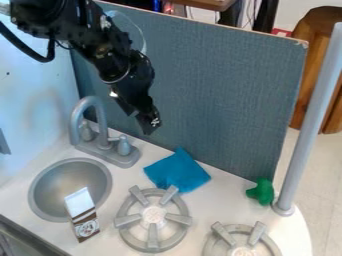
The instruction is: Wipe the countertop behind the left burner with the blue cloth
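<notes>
The black gripper [148,120] hangs above the counter in front of the grey-blue back panel, over the area between the faucet and a blue cloth. No object is visible at its tip. The blue cloth [176,171] lies on the counter below it, behind the left burner. A small carton [83,215], white on top and brown below, leans at the sink's front right rim. Near the counter's right end, a green object [261,191] sits beside the base of a grey pole.
The grey sink [41,187] and its faucet [100,125] stand at the left. Two grey burners, the left one [153,215] and the right one [242,250], occupy the front. A tall panel [214,90] bounds the back, and a pole [310,120] rises at the right edge.
</notes>
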Controlling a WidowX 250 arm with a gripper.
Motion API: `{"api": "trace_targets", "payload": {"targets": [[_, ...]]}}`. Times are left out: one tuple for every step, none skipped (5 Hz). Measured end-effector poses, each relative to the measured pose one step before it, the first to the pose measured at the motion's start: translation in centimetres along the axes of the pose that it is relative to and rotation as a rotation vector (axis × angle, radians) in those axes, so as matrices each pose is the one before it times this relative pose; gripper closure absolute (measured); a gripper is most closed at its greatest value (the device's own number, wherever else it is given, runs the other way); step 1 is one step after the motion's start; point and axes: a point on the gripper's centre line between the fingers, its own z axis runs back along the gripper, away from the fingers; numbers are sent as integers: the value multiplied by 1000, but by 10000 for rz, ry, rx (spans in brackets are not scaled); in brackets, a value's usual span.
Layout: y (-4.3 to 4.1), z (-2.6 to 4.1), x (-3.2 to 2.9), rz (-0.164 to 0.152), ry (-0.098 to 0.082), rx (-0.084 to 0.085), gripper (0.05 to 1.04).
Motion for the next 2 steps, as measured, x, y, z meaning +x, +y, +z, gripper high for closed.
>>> {"api": "trace_targets", "payload": {"targets": [[-200, -641, -441, 7, 200, -118, 74], [1191, -3383, 324, 766, 706, -97, 75]]}}
